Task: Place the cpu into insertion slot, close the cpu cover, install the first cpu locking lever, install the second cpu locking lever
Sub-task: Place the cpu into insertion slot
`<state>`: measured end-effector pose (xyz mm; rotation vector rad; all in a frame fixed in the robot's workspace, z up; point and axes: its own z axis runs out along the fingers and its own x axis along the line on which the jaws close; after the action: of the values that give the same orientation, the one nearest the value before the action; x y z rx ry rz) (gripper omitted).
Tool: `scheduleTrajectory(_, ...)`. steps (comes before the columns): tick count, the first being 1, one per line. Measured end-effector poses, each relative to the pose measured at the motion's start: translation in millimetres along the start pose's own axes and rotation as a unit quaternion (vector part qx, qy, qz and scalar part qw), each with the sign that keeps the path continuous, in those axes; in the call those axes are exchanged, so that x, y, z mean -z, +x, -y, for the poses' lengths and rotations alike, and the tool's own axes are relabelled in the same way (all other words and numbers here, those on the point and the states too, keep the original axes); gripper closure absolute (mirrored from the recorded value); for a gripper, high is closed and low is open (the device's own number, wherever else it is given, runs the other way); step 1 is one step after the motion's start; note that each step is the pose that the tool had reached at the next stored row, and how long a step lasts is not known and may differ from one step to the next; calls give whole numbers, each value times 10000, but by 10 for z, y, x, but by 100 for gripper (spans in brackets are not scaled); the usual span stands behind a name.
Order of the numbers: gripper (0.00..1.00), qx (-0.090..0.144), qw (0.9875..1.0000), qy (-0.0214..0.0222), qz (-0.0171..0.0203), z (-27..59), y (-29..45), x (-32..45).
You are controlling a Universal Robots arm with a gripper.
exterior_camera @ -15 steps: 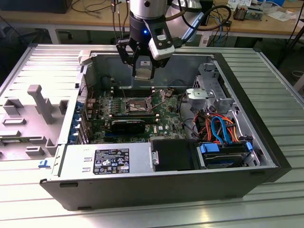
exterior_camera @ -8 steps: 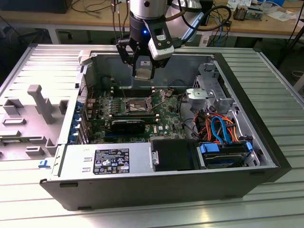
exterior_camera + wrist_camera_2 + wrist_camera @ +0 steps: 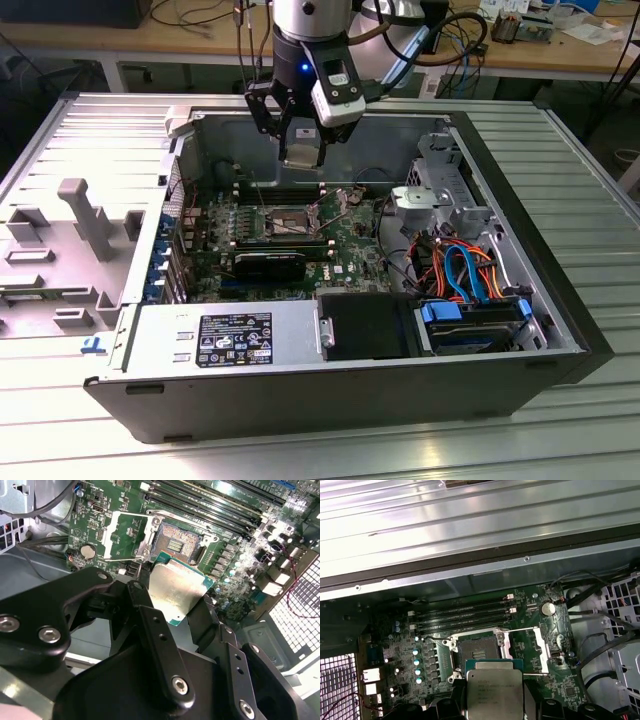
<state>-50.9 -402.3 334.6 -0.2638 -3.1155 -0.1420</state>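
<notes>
The exterior view gives the height: the pincer (image 3: 300, 148) hangs above the insertion slot (image 3: 290, 220), inside the open computer case (image 3: 330, 400) on the ribbed metal bench (image 3: 300, 450). It holds the cpu (image 3: 300, 140) in the air, well clear of the green board.

The wrist views give the detail. In the second wrist view the black fingers (image 3: 137, 592) of the pincer (image 3: 172, 600) press on opposite edges of the cpu (image 3: 175, 587), closed to the chip's width. The chip's green rim shows under the dull metal top. Past it the insertion slot (image 3: 176, 544) lies bare, and the cpu cover (image 3: 125, 535) is folded open flat beside the slot, on the side toward the round coin battery.

In the first wrist view the cpu (image 3: 494, 690) sits just short of the insertion slot (image 3: 477, 650), with the cpu cover (image 3: 530, 650) next to the slot. The printed metal top faces up, away from the board.

The chip is rectangular, so one pair of sides is longer. Its edges run parallel to the slot's edges and it looks about level with the board.
</notes>
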Motion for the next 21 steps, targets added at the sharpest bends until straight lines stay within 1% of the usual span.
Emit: scheduleTrajectory(21, 45, -200, 9998, -4, 18, 1, 0, -7)
